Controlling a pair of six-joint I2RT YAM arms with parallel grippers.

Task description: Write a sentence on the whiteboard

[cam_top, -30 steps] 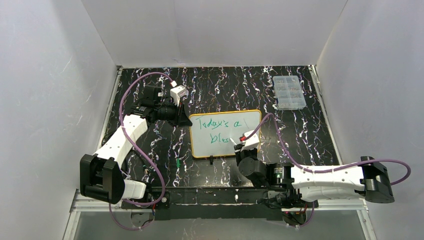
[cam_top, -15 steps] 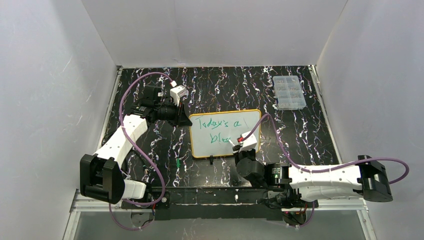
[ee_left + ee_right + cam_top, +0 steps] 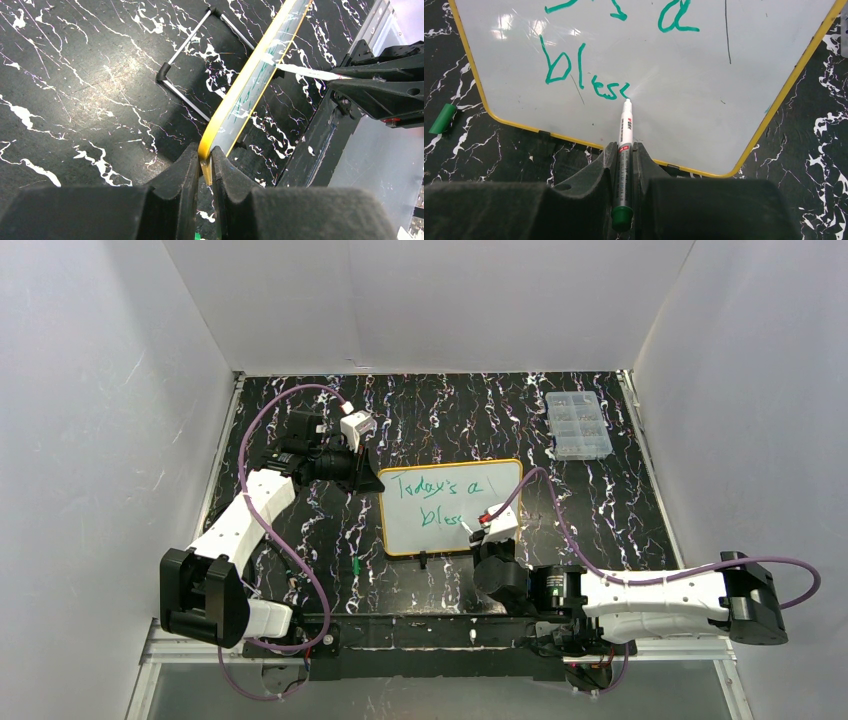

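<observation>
Here, left gripper (image 3: 204, 161) tight on edge of whiteboard (image 3: 251, 82), right gripper (image 3: 625, 150) tight around marker (image 3: 626, 125).

The whiteboard (image 3: 684, 75) is glossy and smooth (glare on its face), the table (image 3: 75, 100) shiny black marbled

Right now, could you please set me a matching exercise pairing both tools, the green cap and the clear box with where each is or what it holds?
1. left tool
2. right tool
3. green cap
4. clear box

A. far right part of the table
B. shut on the marker
C. shut on the yellow edge of the whiteboard
D. lying loose by the whiteboard's near left corner

Pairs: 1-C, 2-B, 3-D, 4-A
</observation>
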